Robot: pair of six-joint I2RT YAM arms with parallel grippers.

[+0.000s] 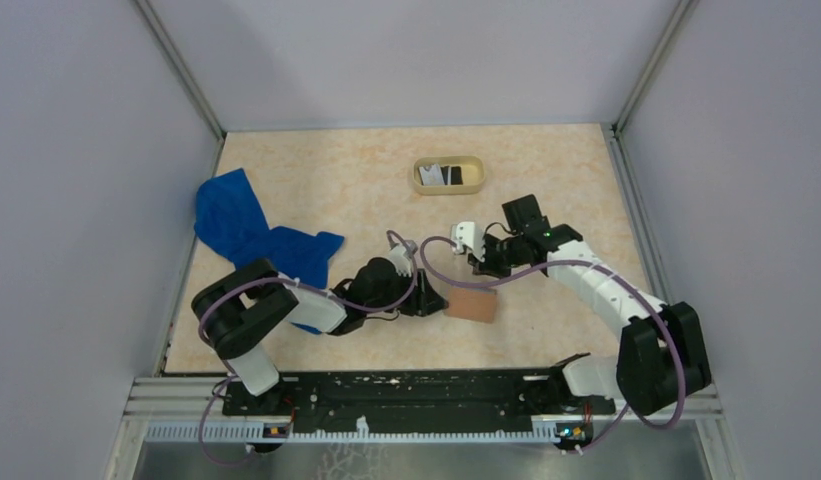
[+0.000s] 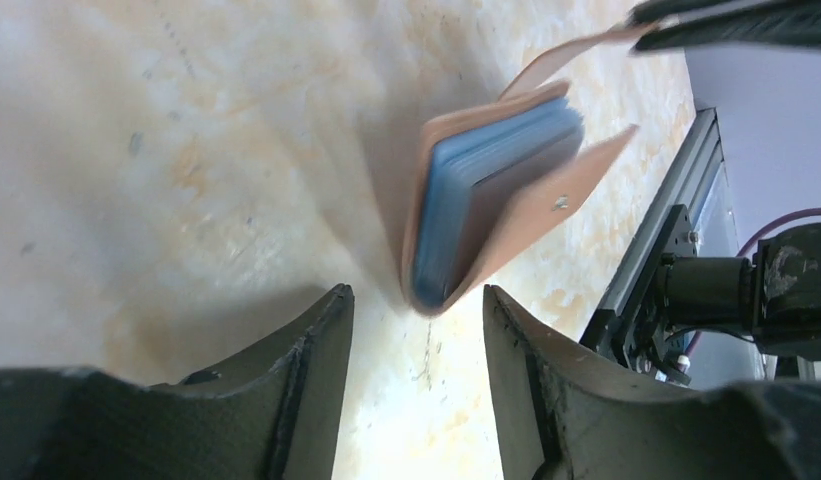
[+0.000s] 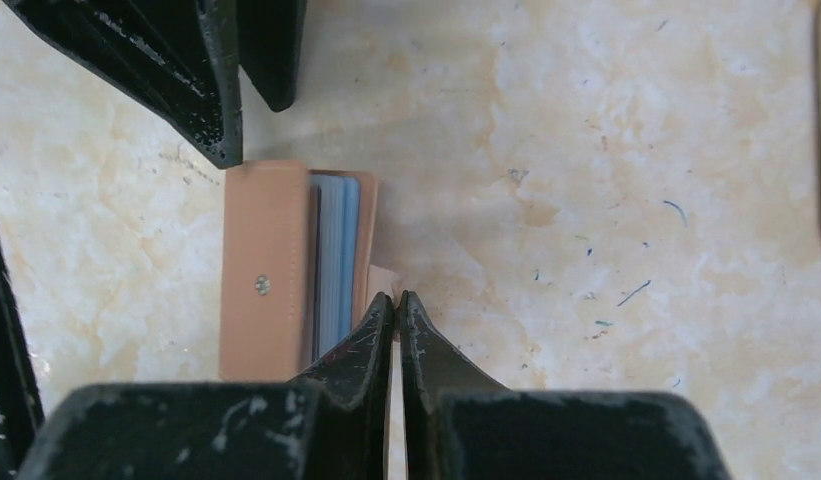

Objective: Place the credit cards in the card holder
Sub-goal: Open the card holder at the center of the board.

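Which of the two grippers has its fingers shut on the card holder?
The right gripper: its fingers pinch the tan flap of the card holder. The left gripper has its fingers apart at the holder's folded end, gripping nothing.

**Right wrist view: right gripper [image 3: 396, 298] closed at the edge of the card holder [image 3: 264, 230].**

The two dark fingers [image 3: 351, 370] reach up from the lower border and meet tip to tip (only a hairline seam divides them). A narrow tan flap [image 3: 379, 278] of the holder runs in between the tips. The holder lies partly spread on the mottled cream-and-peach table [image 3: 606, 120]. It has a tan cover with a small metal stud [image 3: 262, 285] on the left, grey-blue inner leaves [image 3: 336, 250] in the middle, and a second tan edge just beside the fingers. The left gripper [image 3: 251, 135] shows at upper left, fingers apart, one tip at the holder's far corner. Whether that tip touches the holder cannot be told. Blue fibres [image 3: 634, 292] lie scattered on the table.
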